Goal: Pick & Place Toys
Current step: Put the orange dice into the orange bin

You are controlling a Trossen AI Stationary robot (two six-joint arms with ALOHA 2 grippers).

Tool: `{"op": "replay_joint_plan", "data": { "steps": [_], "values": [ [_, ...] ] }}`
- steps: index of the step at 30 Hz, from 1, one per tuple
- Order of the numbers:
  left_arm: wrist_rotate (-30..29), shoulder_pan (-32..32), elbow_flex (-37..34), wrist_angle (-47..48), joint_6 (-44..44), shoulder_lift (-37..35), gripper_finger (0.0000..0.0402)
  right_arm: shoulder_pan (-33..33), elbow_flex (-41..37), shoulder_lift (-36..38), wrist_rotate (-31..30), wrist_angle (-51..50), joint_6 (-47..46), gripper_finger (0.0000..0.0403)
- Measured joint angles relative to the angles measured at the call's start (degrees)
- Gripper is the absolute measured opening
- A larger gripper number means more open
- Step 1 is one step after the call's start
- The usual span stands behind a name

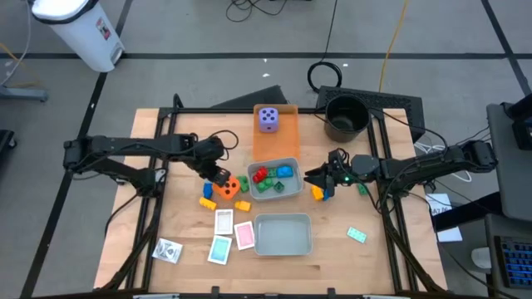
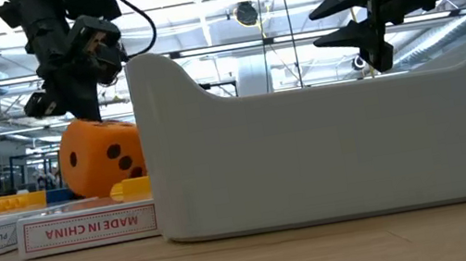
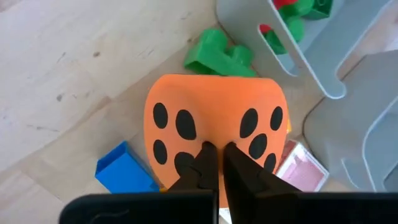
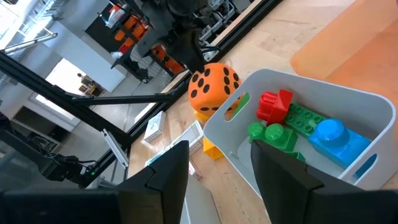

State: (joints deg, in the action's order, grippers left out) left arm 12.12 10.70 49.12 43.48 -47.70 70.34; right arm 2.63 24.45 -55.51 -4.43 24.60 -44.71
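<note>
- Orange dotted foam die (image 1: 225, 188) sits on your wooden table (image 1: 171, 183), just left of the grey plastic tray (image 1: 295, 189) holding red, green and blue bricks (image 1: 272, 177).
- Your left gripper (image 3: 216, 163) is directly over the die, fingers pressed together; it pinches the top face.
- Your right gripper (image 4: 217, 171) hovers beside that tray, fingers parted, holding nothing.
- Purple die (image 1: 268, 119) rests on the flat orange tray (image 1: 274, 141).

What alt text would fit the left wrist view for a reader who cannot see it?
The left pincer, fingers shut together, pinches the top of the orange die on the wooden table. A green brick and a blue brick lie beside the die, near a grey tray.
</note>
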Motion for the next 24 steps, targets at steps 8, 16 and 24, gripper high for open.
{"op": "replay_joint_plan", "data": {
  "steps": [8,16,24],
  "values": [
    [-2.94,1.01,6.53,2.77,2.36,-2.57,0.0003,-0.01,0.00,0.00,0.00,0.02,0.00,0.0166],
    [-8.18,4.82,21.88,5.49,8.62,-1.44,0.0003,-0.01,0.00,0.00,0.00,0.04,0.00,0.0166],
    [-9.74,8.33,34.76,5.51,15.87,8.31,0.0003,0.00,0.02,0.02,-0.02,0.46,0.20,0.0166]
  ]
}}
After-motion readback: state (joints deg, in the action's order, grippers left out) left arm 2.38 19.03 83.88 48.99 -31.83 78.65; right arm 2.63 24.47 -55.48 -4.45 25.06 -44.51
